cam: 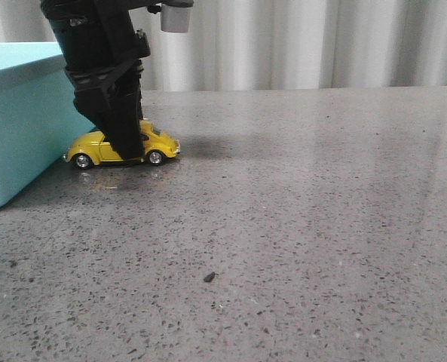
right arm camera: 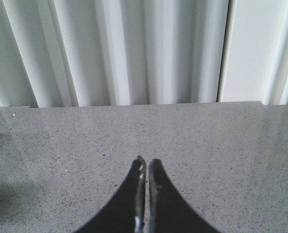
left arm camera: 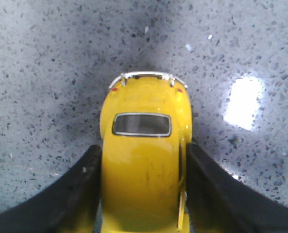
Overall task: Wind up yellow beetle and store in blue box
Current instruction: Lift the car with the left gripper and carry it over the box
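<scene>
The yellow beetle (cam: 154, 145) stands on its wheels on the grey speckled table, just right of the blue box (cam: 19, 113) at the left edge of the front view. My left gripper (cam: 125, 147) comes straight down over the car and is shut on its sides. In the left wrist view the beetle (left arm camera: 144, 160) fills the gap between the two black fingers (left arm camera: 73, 194), its rear window and chrome bumper pointing away from the wrist. My right gripper (right arm camera: 145, 167) is shut and empty above bare table; it does not show in the front view.
The grey table (cam: 298, 226) stretches wide to the right of the car. A small dark speck (cam: 209, 277) lies on it near the front. A white pleated curtain (right arm camera: 134, 48) hangs behind the table's far edge.
</scene>
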Controlling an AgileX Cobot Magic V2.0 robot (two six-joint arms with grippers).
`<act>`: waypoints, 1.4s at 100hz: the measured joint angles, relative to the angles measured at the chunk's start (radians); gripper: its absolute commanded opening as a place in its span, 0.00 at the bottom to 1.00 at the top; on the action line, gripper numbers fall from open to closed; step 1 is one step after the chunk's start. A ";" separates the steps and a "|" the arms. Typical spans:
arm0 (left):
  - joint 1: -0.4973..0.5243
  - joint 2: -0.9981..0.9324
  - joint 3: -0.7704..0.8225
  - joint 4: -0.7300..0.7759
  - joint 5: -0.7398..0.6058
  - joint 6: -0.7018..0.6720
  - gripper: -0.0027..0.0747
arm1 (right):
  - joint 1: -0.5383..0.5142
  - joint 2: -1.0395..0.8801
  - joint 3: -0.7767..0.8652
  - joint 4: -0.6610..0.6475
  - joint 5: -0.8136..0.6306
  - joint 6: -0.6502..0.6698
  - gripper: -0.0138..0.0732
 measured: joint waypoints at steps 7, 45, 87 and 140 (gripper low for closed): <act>0.000 0.000 0.000 0.000 0.001 0.000 0.15 | 0.000 0.000 0.000 0.000 -0.002 0.000 0.09; 0.000 0.000 -0.094 -0.013 0.060 0.000 0.14 | 0.000 0.000 0.000 0.000 -0.008 0.000 0.09; 0.000 0.000 -0.312 -0.035 0.127 -0.057 0.14 | 0.000 0.000 0.000 -0.008 -0.009 0.001 0.09; 0.013 -0.022 -0.528 0.042 0.182 -0.167 0.14 | 0.000 0.000 0.000 -0.010 -0.009 0.001 0.09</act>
